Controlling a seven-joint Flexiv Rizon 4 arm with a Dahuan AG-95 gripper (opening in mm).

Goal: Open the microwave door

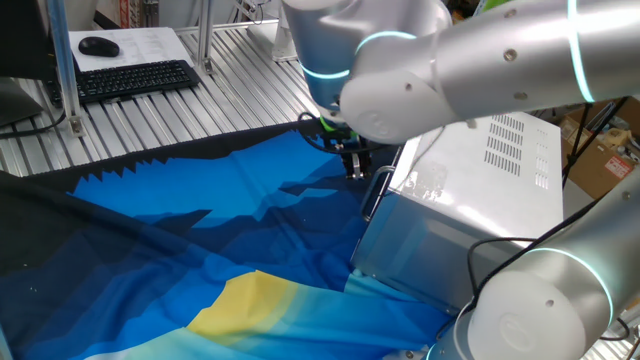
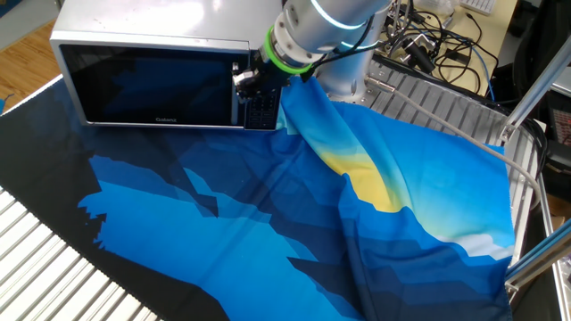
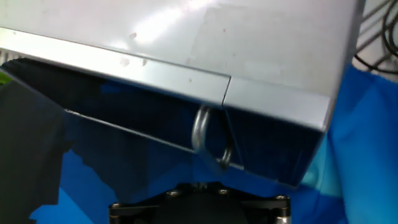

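Note:
The silver microwave stands on the blue cloth; it also shows in the other fixed view and the hand view. The microwave door with dark glass sits flush with the casing, closed. Its slim silver bar handle is at the door's right edge and appears in the hand view straight ahead. My gripper hovers just beside the handle's top, apart from it, and looks open and empty. In the hand view the dark gripper body and its two spread fingers show at the bottom edge.
A blue and yellow cloth covers the table, rumpled to the right of the microwave. A keyboard and mouse lie at the back. Cables and an aluminium frame post stand behind the arm.

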